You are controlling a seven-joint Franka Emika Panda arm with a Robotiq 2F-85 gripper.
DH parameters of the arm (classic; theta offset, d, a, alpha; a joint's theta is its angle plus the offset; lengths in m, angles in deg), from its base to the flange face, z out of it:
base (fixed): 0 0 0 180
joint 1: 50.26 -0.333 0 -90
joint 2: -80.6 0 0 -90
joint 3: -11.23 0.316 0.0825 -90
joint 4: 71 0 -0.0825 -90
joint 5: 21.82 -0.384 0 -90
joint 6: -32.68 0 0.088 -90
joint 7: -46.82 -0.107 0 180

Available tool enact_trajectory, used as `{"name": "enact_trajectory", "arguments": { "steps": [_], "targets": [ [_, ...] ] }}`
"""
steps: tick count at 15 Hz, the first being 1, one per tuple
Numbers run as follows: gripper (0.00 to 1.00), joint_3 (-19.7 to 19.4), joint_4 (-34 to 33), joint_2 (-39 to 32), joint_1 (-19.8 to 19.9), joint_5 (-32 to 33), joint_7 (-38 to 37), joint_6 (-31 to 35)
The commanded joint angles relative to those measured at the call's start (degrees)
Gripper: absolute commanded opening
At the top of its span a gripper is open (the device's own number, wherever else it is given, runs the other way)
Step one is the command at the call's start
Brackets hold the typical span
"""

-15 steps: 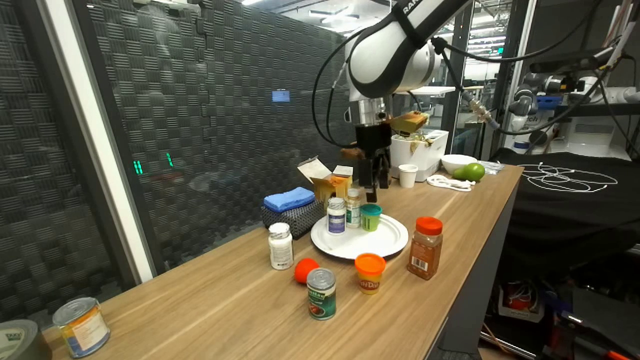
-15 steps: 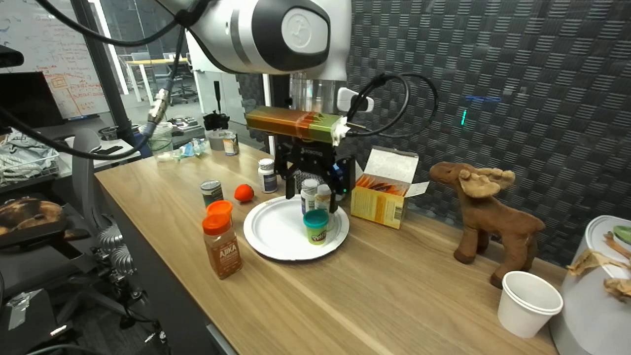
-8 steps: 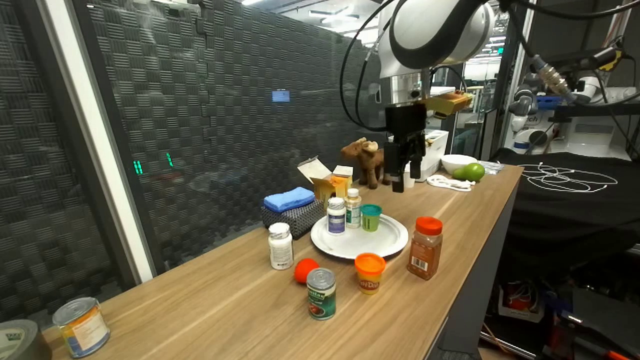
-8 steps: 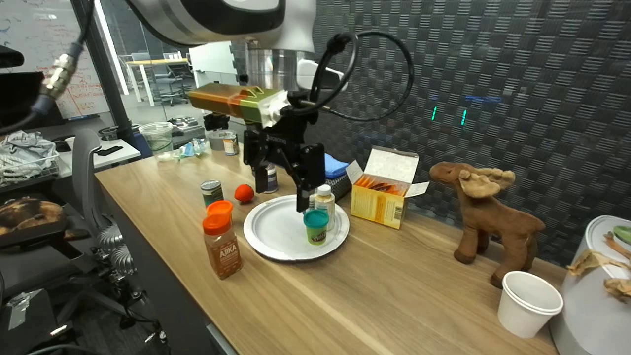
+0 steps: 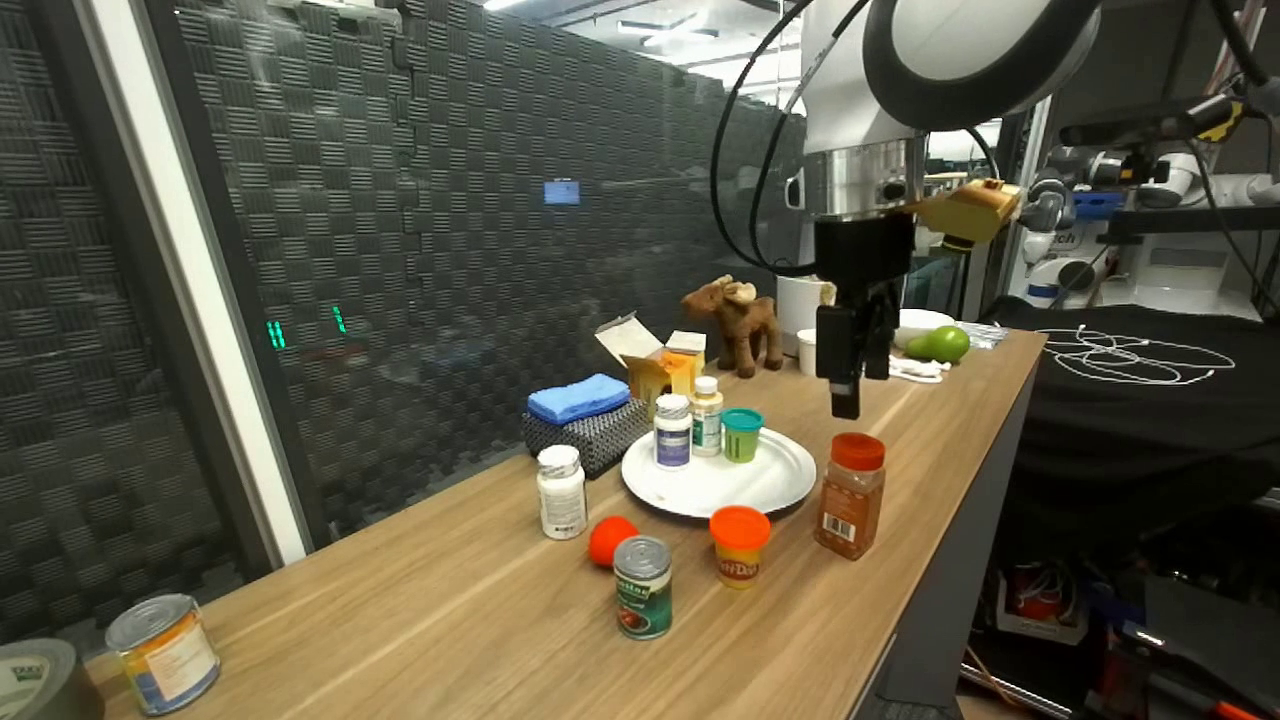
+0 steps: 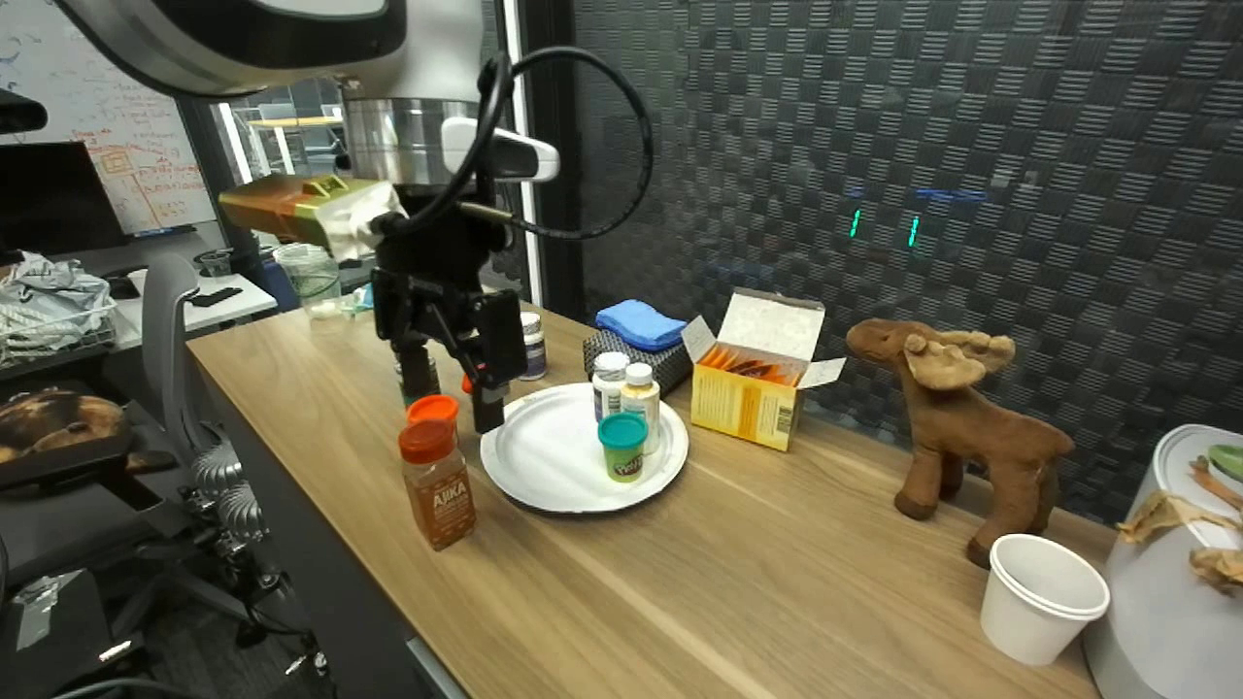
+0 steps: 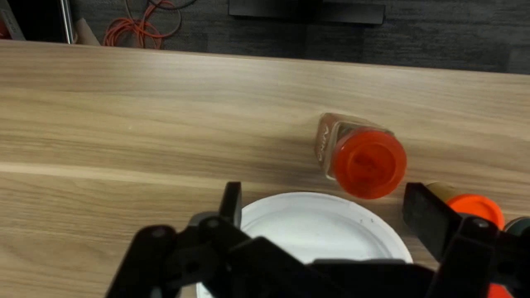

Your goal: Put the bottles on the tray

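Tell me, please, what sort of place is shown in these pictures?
Probably a robotics lab: the exterior views show a whiteboard with handwriting, a dark screen, and, in the background, what looks like another robot arm.

soft shadow dims the table [image 7: 124, 132] beside the red-lidded jar [image 7: 369, 163].

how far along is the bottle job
Done: a purple-labelled white bottle, a green-labelled bottle and a teal-lidded green tub stand on the round white plate. Held: nothing; the open black hand hangs empty near the red-lidded brown jar. Left: that jar and the other white plastic bottle, both on the wooden table, and probably the orange-lidded yellow tub.
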Motion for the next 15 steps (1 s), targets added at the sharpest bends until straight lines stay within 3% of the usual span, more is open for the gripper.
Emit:
{"name": "enact_trajectory", "arguments": {
  "steps": [1, 15],
  "targets": [
    [1.0, 1.07, 5.56, 3.89, -1.99, -0.66, 0.01, 4.04],
    [1.0, 0.55, 5.34, -0.32, -2.7, -2.8, 2.44, 4.61]
  ]
}}
